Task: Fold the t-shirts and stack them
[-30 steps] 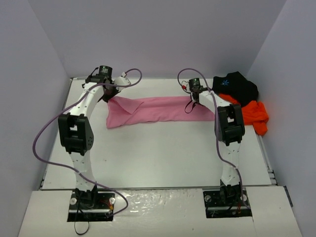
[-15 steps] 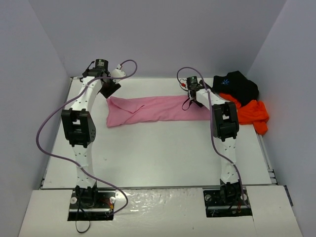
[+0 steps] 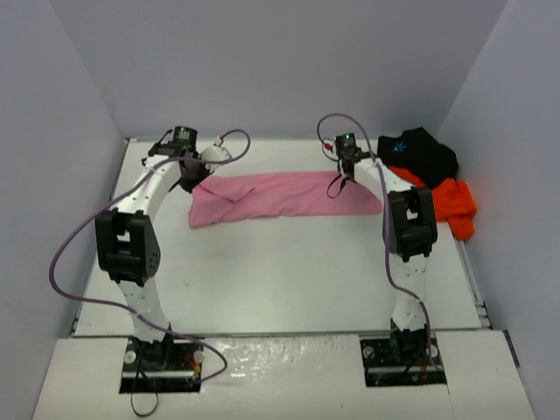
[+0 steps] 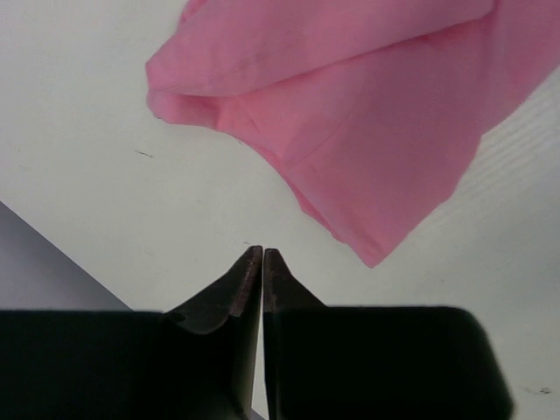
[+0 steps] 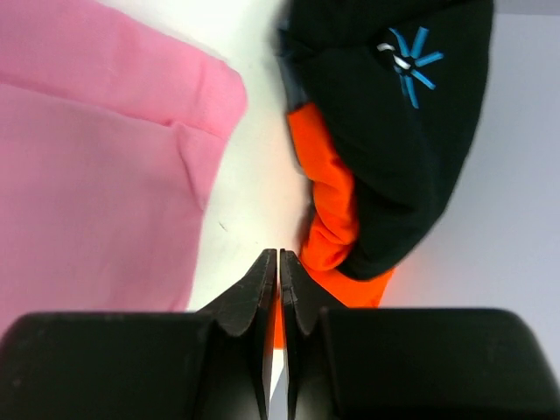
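Handling limp, light pink t-shirt (image 4: 376, 114): pinch its corners just ahead of left gripper (image 4: 262, 255) and right gripper (image 5: 278, 256); both pressed together, empty.

White table (image 3: 289, 280), pink t-shirt (image 3: 280, 194) spread along far side, black t-shirt (image 3: 424, 153) and orange t-shirt (image 3: 451, 201) bunched far right

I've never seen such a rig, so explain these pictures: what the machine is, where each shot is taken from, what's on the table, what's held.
Two white robot arms, the left arm and the right arm, are bolted at the near edge of a white table. One picture looks down from above and behind them; the other two come from a camera on each wrist. A pink t-shirt lies stretched across the far side. A crumpled black t-shirt lies partly over an orange t-shirt at the far right. The left gripper and the right gripper are both shut, holding nothing.
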Controlling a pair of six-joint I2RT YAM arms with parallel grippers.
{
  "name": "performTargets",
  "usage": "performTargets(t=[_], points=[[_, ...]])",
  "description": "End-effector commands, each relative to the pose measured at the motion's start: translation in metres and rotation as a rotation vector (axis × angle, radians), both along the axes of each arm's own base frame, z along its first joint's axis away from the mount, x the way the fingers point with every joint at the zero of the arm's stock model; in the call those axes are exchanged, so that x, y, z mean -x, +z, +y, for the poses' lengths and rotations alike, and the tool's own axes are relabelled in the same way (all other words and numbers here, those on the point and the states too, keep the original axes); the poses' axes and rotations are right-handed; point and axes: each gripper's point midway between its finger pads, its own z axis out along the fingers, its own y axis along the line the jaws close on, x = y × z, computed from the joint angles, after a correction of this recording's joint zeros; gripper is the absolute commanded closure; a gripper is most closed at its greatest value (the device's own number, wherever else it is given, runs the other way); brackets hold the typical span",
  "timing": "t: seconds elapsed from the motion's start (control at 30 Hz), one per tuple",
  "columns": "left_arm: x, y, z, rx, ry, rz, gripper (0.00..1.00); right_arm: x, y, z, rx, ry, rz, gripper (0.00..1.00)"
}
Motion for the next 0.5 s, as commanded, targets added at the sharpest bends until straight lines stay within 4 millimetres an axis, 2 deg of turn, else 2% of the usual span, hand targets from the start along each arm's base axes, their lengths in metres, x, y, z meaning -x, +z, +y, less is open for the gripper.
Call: performTargets(t=[0.0, 0.07, 0.2, 0.3, 0.37, 0.47], points=[[0.003, 0.034, -0.019, 0.046, -0.055, -0.11, 1.0, 0.012, 0.037, 0.01, -0.053, 0.011, -0.081, 1.0], [0.007, 0.028, -0.023, 0.042, -0.07, -0.097, 1.0, 0.016, 0.028, 0.018, -0.065, 0.031, -0.054, 1.0], [-0.001, 0.021, -0.034, 0.041, -0.084, -0.092, 1.0, 0.015, 0.013, 0.038, -0.075, 0.072, -0.017, 1.0], [-0.005, 0.014, -0.043, 0.04, -0.094, -0.074, 1.0, 0.009, 0.001, 0.043, -0.058, 0.085, 0.011, 1.0], [-0.008, 0.008, -0.049, 0.032, -0.105, -0.066, 1.0, -0.002, 0.001, 0.047, -0.055, 0.092, 0.012, 1.0], [-0.01, -0.003, -0.054, 0.027, -0.111, -0.044, 1.0, -0.009, -0.014, 0.054, -0.068, 0.119, 0.05, 1.0]])
